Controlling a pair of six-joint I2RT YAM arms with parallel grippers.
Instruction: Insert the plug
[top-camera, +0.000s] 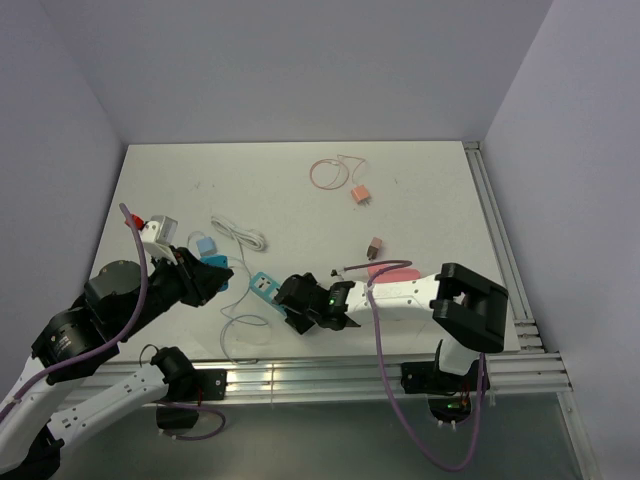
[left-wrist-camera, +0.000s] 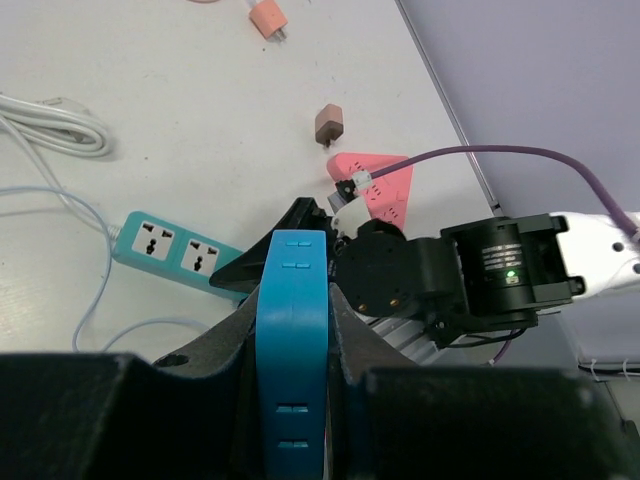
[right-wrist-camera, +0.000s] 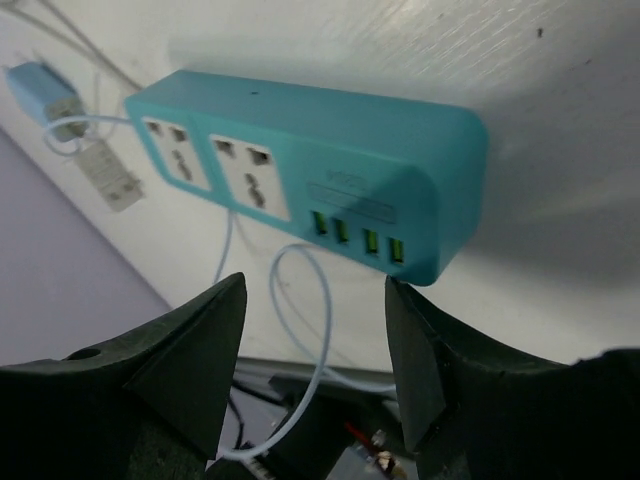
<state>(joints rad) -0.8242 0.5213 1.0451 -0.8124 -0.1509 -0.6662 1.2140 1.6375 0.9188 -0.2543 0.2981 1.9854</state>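
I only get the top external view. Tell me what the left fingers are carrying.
Observer: The left fingers are shut on a blue plug.
Operator: Report the right fingers.
Observer: The right fingers are open. One end of the teal power strip lies ahead of their gap, and they are not touching it.
Operator: Describe the face at that end.
Observer: Four green USB ports sit nearest that end, then two sockets farther along.
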